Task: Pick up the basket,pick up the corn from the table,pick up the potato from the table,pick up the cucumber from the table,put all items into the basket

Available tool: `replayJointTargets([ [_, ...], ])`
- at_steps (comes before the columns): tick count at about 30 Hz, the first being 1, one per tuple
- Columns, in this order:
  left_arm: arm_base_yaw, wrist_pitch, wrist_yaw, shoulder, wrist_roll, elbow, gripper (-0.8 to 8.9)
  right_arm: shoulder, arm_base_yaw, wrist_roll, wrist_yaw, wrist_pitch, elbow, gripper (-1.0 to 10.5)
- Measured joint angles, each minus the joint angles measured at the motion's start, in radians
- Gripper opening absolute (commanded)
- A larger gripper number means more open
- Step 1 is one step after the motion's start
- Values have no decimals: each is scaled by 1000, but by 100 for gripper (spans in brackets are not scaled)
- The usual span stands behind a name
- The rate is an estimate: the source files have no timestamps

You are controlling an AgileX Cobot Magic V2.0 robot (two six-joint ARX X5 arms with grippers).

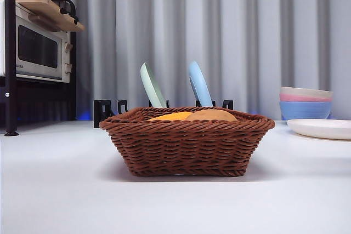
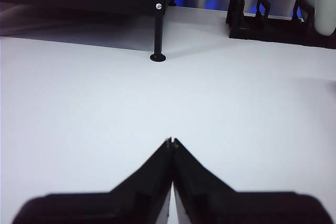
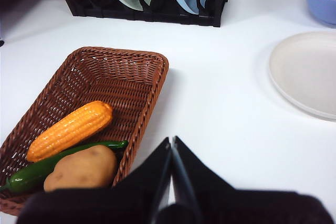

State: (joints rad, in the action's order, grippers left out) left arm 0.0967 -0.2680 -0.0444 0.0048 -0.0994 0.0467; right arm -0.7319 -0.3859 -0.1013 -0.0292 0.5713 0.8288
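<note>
Wicker comes first: the basket (image 1: 186, 145) stands on the white table (image 1: 55, 190), nearest the front camera, a wide shallow rectangle of dark reddish-brown weave with a braided rim. I judge it stiff, light and grippy, best taken by pinching the rim on a long side, where the braid gives the jaws something to bite.

All three vegetables already lie inside it. The potato (image 3: 81, 168) is tan, matte and egg-shaped, thick enough that a grip across its middle should hold. The cucumber (image 3: 52, 163) lies against it, long, thin and glossy green, likely slippery and inclined to roll; across its narrow body is the place to take it. The corn (image 3: 71, 130) rests just beyond, glossy orange-yellow and tapered, its kernel rows giving some purchase. All look like light, hard plastic. From the front only the tops of the corn and potato show above the rim.

The right gripper (image 3: 171, 141) hovers above the table just beside the basket, its black jaws pressed together and holding nothing. The left gripper (image 2: 171, 141) hangs over bare table, jaws likewise closed and empty.

Farther back stand a black dish rack (image 1: 107, 110) holding a pale green plate (image 1: 151, 86) and a blue plate (image 1: 199, 84), stacked pastel bowls (image 1: 305, 103), a flat white plate (image 1: 321, 129) and a microwave (image 1: 35, 50).
</note>
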Motion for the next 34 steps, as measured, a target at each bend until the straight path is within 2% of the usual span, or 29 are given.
replayJointTargets([
  [17,0,0,0,0,0,0,-3,0,0,1,0,1,0,1],
  [20,1,0,0,0,0,0,-3,6,3,40,-1,4,0,1],
  [23,1,0,0,0,0,0,-3,58,52,118,17,-21,-17,1],
  [26,1,0,0,0,0,0,-3,149,142,184,100,-89,-60,2],
  [29,1,0,0,0,0,0,-3,268,238,211,198,-193,-148,1],
  [34,1,0,0,0,0,0,-3,478,354,224,212,-282,-360,1],
])
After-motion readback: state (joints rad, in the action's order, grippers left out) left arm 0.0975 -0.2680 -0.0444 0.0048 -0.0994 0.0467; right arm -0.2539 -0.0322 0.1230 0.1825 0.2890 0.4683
